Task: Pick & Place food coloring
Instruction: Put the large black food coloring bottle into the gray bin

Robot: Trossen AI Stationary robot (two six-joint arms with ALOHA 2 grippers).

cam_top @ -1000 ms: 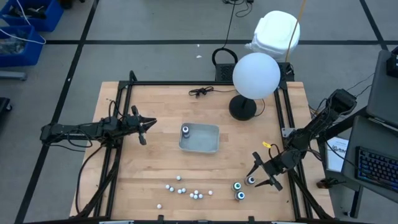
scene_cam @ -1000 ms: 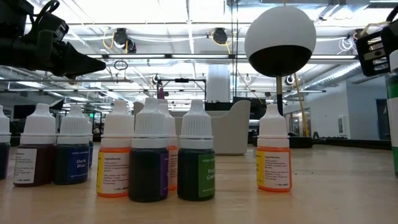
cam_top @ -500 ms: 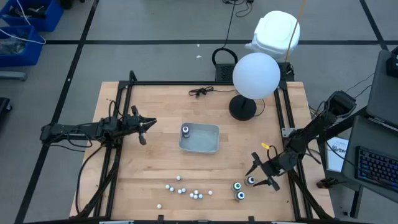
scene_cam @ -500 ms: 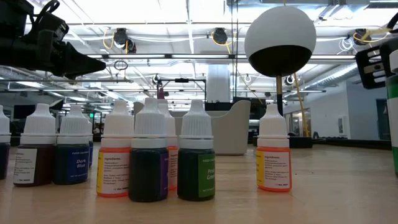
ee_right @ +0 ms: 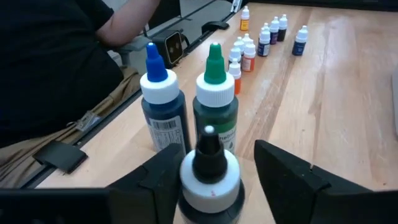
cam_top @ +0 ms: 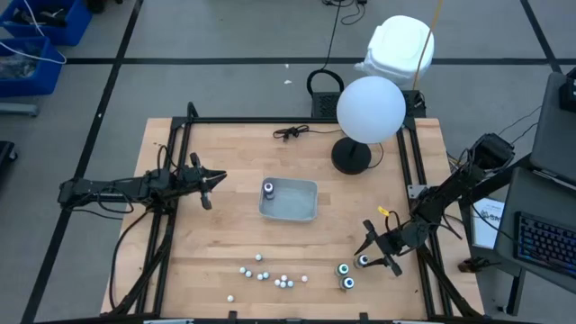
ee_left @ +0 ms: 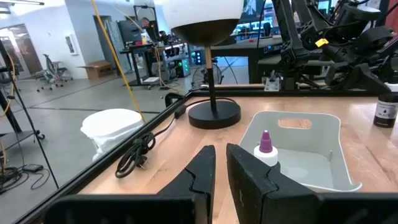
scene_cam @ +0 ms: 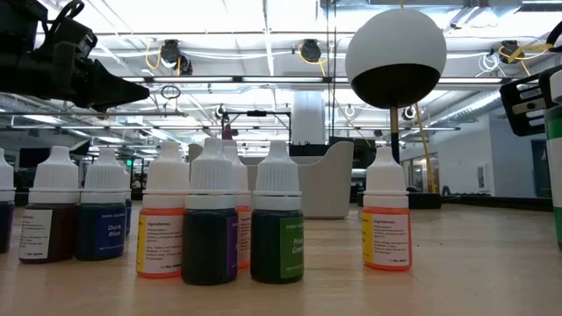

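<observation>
Food coloring bottle (cam_top: 268,189) upright in grey tray (cam_top: 301,205), right pincer (cam_top: 376,251) apart around black-tipped bottle (ee_right: 210,176)

Wooden table (cam_top: 216,243), grey tray (cam_top: 297,205), lamp base (cam_top: 351,157), small bottles (cam_top: 270,274), black cable (cam_top: 290,133)

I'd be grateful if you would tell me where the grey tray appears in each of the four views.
High view: grey tray at table centre, one bottle in its corner.
Low view: behind the small bottles.
Left wrist view: tray beyond the left gripper, purple-tipped bottle inside.
Right wrist view: a sliver at the right edge.
Shared landmark: the globe lamp.
</observation>
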